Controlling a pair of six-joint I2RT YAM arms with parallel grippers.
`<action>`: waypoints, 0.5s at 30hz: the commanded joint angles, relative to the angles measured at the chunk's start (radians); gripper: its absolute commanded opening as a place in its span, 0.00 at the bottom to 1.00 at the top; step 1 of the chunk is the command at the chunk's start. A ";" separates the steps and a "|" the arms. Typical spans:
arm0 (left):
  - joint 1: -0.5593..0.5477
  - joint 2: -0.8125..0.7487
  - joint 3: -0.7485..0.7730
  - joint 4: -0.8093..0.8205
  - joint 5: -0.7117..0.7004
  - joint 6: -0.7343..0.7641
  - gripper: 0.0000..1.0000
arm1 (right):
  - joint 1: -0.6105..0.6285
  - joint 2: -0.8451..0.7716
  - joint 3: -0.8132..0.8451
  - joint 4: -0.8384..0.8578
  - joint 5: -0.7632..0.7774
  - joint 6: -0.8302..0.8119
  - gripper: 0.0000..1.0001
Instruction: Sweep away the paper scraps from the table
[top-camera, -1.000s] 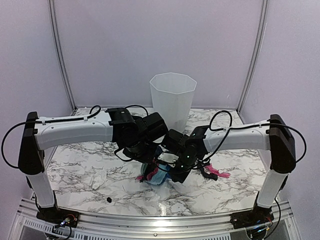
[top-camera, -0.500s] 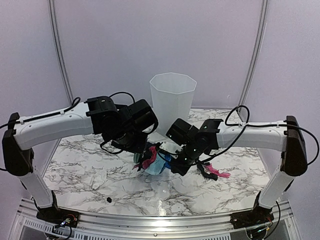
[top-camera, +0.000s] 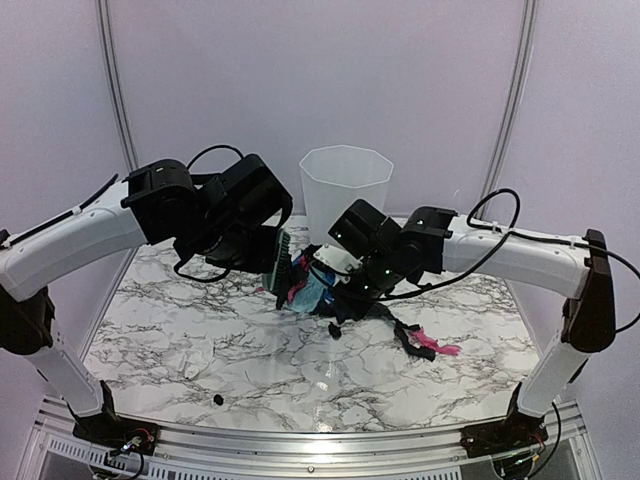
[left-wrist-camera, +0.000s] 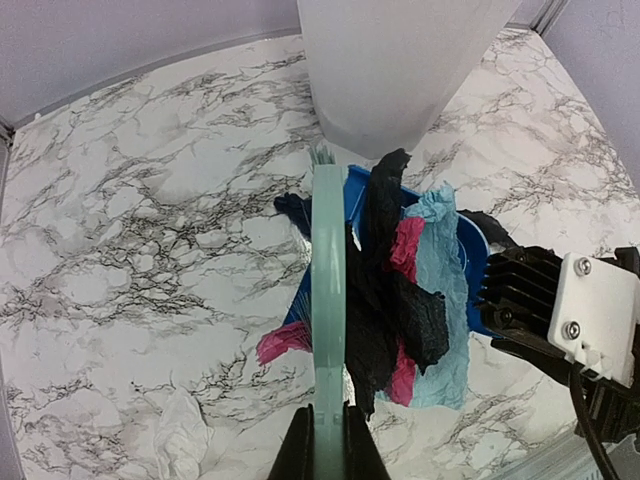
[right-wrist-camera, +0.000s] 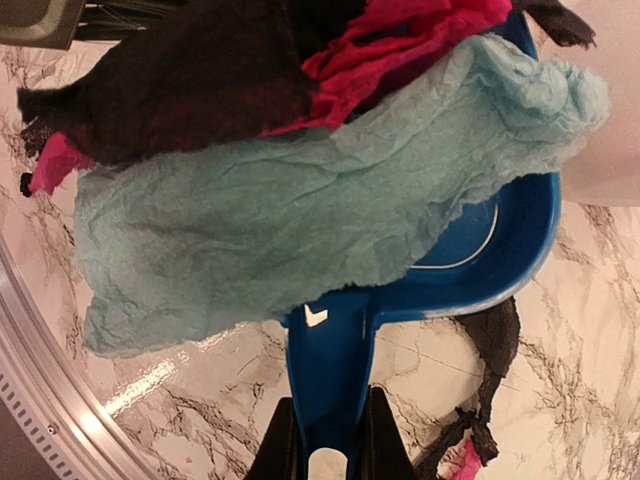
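Scraps first: most of the paper scraps (left-wrist-camera: 395, 300), black, pink and one broad light-blue piece, sit heaped in the blue dustpan (right-wrist-camera: 500, 250). I see the pan over the middle of the table (top-camera: 170, 340), toward its back edge, just in front of the translucent white bin (top-camera: 345, 195). My right gripper (right-wrist-camera: 330, 445) is clamped tight on the dustpan's handle. My left gripper (left-wrist-camera: 328, 445) is closed hard on the handle of the pale green hand brush (left-wrist-camera: 327, 280), whose head stands edge-on against the left side of the heap. A pink scrap (top-camera: 437, 347) and a black scrap (top-camera: 408, 338) lie together on the table toward its right edge, apart from the pan. A small dark bit (top-camera: 217, 400) sits near the front edge, left of centre.
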 joint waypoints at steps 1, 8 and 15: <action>-0.002 -0.029 0.045 -0.056 -0.073 0.001 0.00 | -0.006 0.013 0.069 -0.044 0.040 0.024 0.00; 0.015 -0.026 0.108 -0.091 -0.137 0.006 0.00 | -0.006 0.016 0.079 -0.058 0.051 0.034 0.00; 0.028 -0.022 0.136 -0.111 -0.173 0.027 0.00 | -0.007 0.016 0.106 -0.062 0.063 0.044 0.00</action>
